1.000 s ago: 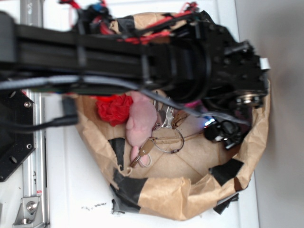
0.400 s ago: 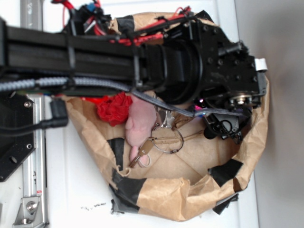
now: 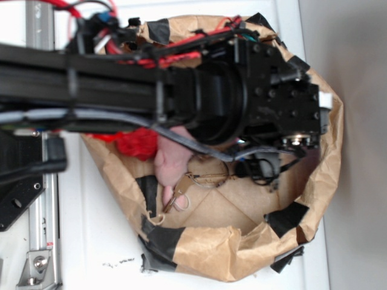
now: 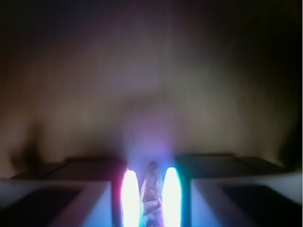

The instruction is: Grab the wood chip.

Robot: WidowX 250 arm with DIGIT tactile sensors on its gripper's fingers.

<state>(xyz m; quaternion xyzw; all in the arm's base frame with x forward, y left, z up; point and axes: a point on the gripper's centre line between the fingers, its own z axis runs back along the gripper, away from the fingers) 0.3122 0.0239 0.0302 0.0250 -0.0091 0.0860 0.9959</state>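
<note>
from where i stood, the red crumpled thing [image 3: 136, 144] lay at the left inside the paper bag [image 3: 230, 254], then the pink lump [image 3: 169, 166], then the keys [image 3: 179, 193] on their ring, all on the bag's brown floor. the bag itself sat on the white desk [image 3: 97, 241]. further right the black arm [image 3: 121, 90] reached across the bag, and the jaws [image 3: 263, 169] hung low near the bag's right wall, mostly hidden under the wrist.

close up, the two lit pads [image 4: 130, 198] stood nearly together, with a narrow gap between them. in that gap sat the wood chip [image 4: 152, 196], a rough brownish sliver, its long axis running straight out ahead along the pads, its tip pointing forward. the jaws looked clamped on it from both sides, though i could not tell for certain that each pad touched. i judged the chip was already between the jaws, so a lift should go straight up.
</note>
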